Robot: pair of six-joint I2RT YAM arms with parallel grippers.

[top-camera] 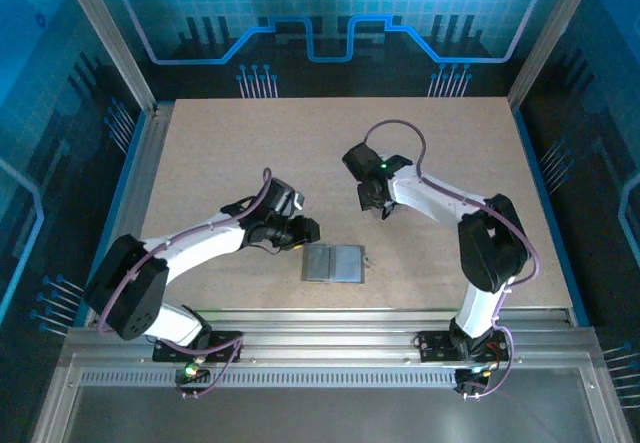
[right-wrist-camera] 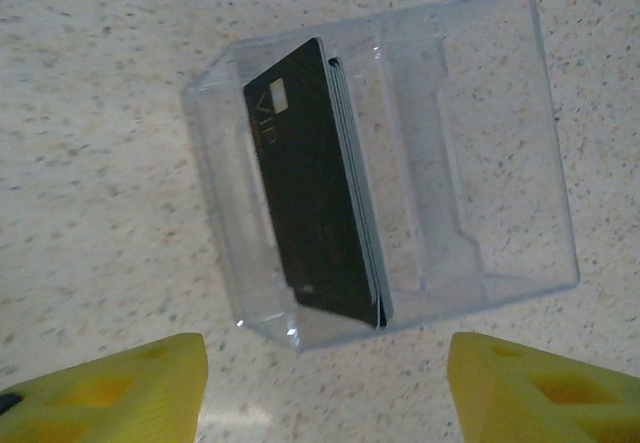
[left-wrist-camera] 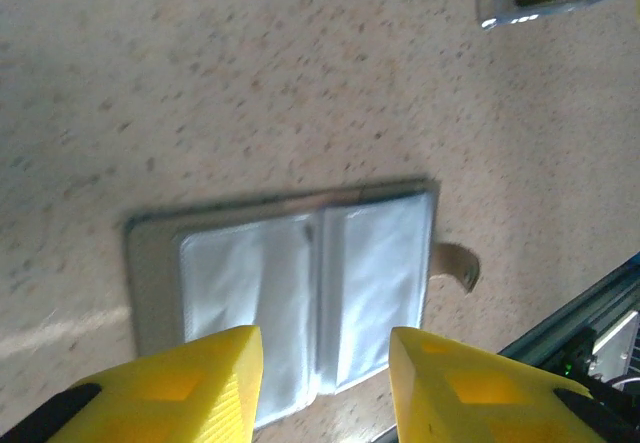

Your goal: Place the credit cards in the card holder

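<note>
Black in front, the credit cards [right-wrist-camera: 315,178] stand on edge in the clear box [right-wrist-camera: 500,143], so I hold my right fingers [right-wrist-camera: 120,388] wide open and empty over them to pick one, while my left fingers [left-wrist-camera: 190,383], open and empty too, hang above the card holder [left-wrist-camera: 300,283] lying open on the tabletop [top-camera: 230,153].

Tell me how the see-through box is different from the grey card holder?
The clear box is see-through; the card holder is grey. The box has tall walls; the holder lies flat, open like a book. The box holds a black card; the holder's pockets look empty. Both sit on the table.
</note>
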